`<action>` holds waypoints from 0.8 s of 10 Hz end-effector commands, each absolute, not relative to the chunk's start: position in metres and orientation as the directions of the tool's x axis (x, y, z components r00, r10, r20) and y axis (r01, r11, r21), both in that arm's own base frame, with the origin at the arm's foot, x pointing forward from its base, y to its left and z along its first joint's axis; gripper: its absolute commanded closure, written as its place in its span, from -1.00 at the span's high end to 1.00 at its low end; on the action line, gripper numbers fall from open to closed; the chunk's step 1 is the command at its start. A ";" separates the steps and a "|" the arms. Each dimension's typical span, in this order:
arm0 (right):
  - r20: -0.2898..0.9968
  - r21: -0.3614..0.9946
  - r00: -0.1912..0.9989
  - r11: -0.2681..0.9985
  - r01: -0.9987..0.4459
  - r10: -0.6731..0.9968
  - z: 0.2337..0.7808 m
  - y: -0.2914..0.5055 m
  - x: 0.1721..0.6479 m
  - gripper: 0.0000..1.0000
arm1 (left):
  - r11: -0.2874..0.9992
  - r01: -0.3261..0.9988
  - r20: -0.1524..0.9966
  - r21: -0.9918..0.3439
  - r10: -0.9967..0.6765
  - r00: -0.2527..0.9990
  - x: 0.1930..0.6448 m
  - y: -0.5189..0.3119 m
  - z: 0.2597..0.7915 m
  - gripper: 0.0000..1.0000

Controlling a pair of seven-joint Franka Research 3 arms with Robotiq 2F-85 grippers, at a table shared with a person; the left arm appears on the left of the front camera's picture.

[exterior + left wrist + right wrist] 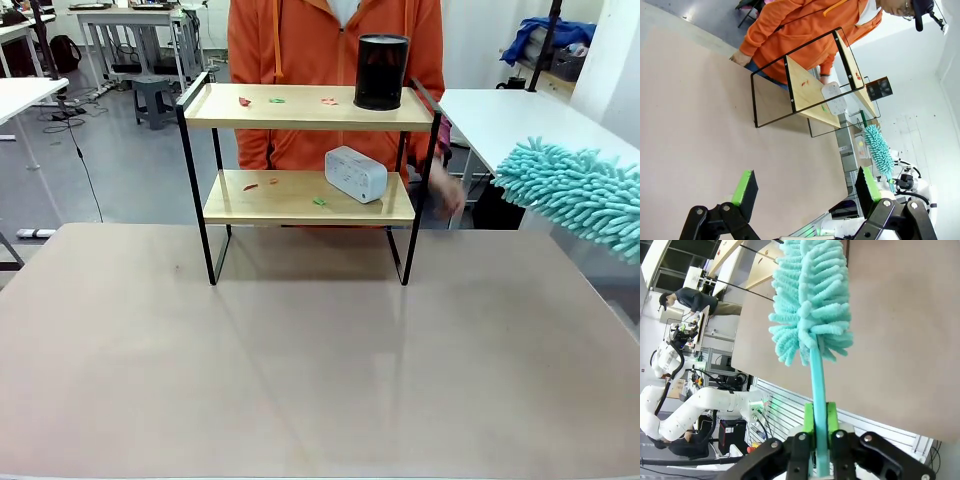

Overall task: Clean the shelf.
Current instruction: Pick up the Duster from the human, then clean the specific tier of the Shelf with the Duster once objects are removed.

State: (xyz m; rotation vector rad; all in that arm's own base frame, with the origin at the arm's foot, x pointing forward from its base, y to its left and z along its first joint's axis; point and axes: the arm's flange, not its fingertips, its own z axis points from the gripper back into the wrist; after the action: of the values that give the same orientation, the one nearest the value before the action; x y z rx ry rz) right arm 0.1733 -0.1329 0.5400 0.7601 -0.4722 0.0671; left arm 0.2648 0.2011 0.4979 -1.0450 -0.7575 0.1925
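Two grippers, two different states. My right gripper is clamped tight on the thin teal handle of the duster, with the green pads pressing it from both sides. The fluffy teal head stands out straight beyond my fingertips, with the table behind it. My left gripper is released, jaws spread wide with nothing between them, hovering over bare table.

The shelf stands well ahead of my left fingertips, on the far part of the table. It is also well apart from the duster's head, which hangs off to one side of it. On the top board sits a black cylinder, near the end closer to my right gripper, and a few red and green scraps lie along the same board. On the lower board lies a white box, set at an angle, with several more scraps around it.

Beyond the shelf, on the side away from both my grippers, stands a person in an orange hoodie. One hand, blurred, is just beside the shelf's post at the duster's end.
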 end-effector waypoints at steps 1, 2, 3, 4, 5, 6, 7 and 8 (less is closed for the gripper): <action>0.423 0.648 0.898 0.733 -0.206 -0.123 0.541 -0.132 0.174 -1.00 | 0.508 0.226 0.493 -0.831 0.486 0.722 0.266 0.199 0.499 1.00; 0.423 0.648 0.898 0.733 -0.206 -0.123 0.541 -0.132 0.174 -1.00 | 0.508 0.226 0.493 -0.831 0.486 0.722 0.266 0.199 0.499 1.00; 0.423 0.648 0.898 0.733 -0.206 -0.123 0.541 -0.132 0.174 -1.00 | 0.508 0.226 0.493 -0.831 0.486 0.722 0.266 0.199 0.499 1.00; 0.423 0.648 0.898 0.733 -0.206 -0.123 0.541 -0.132 0.174 -1.00 | 0.508 0.226 0.493 -0.831 0.486 0.722 0.266 0.199 0.499 1.00; 0.423 0.648 0.898 0.733 -0.206 -0.123 0.541 -0.132 0.174 -1.00 | 0.508 0.226 0.493 -0.831 0.486 0.722 0.266 0.199 0.499 1.00; 0.423 0.648 0.898 0.733 -0.206 -0.123 0.541 -0.132 0.174 -1.00 | 0.508 0.226 0.493 -0.831 0.486 0.722 0.266 0.199 0.499 1.00; 0.423 0.648 0.898 0.733 -0.206 -0.123 0.541 -0.132 0.174 -1.00 | 0.508 0.226 0.493 -0.831 0.486 0.722 0.266 0.199 0.499 1.00; 0.423 0.648 0.898 0.733 -0.206 -0.123 0.541 -0.132 0.174 -1.00 | 0.508 0.226 0.493 -0.831 0.486 0.722 0.266 0.199 0.499 1.00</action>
State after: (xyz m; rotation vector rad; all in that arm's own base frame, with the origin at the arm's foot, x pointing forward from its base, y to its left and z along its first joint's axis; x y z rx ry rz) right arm 0.1733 -0.1329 0.5400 0.7603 -0.4720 0.0665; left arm 0.2647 0.2011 0.4980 -1.0452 -0.7577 0.1920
